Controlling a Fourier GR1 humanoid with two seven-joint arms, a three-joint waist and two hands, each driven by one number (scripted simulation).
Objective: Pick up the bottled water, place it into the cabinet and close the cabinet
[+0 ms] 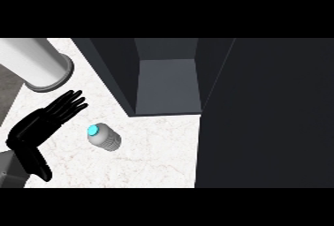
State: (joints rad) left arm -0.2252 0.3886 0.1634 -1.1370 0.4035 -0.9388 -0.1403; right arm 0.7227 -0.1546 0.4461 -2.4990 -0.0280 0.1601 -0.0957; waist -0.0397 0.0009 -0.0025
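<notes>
At the frame's lower left, the left hand (40, 128) hangs open with straight fingers beside the upright bottled water (104, 137), apparently lining up a grasp, while the open cabinet (167, 84) waits above.

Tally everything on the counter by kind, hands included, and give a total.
Bottled water: 1, grey with a blue cap, on the counter
Cabinet: 1, dark, open
Cabinet door: 1, dark, swung open at the right
Large white cylinder: 1, upper left
Left hand: 1, black, fingers straight, beside the bottle, apart from it
Total: 5
</notes>
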